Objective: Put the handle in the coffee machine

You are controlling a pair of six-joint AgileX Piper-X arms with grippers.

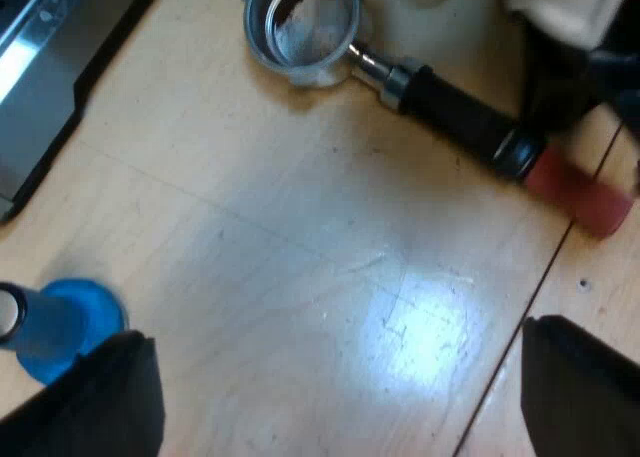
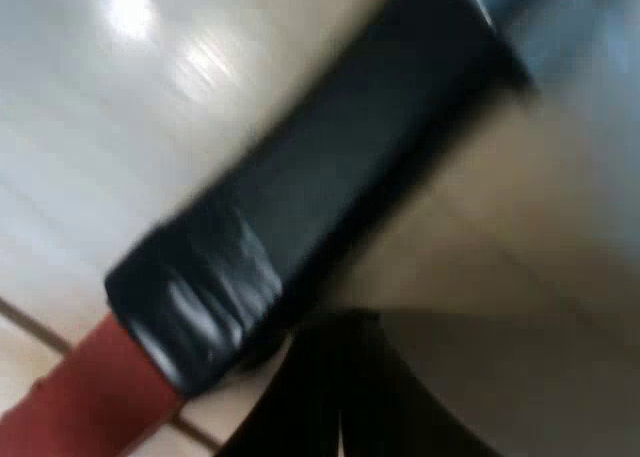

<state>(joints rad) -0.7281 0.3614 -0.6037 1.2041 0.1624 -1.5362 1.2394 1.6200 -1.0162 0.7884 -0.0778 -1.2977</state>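
The metal holder lies loose on the wooden table, its round basket [image 1: 300,25] open upward. Its dark handle [image 1: 462,119] ends in red [image 1: 578,194]. The other arm's gripper [image 1: 562,72] hangs right over the handle, close to where the black meets the red. In the right wrist view the black handle [image 2: 300,217] and its red end [image 2: 85,402] lie very close, just beyond my right gripper [image 2: 335,337]. My left gripper [image 1: 340,397] is open above bare table, apart from the holder. A blue tamper [image 1: 62,322] stands beside one left finger [image 1: 100,402].
The espresso machine's dark and metal base [image 1: 45,62] runs along the table near the basket. A white object [image 1: 425,7] sits just past the basket. A dark seam [image 1: 530,307] crosses the wooden tabletop [image 1: 330,257] under the red end.
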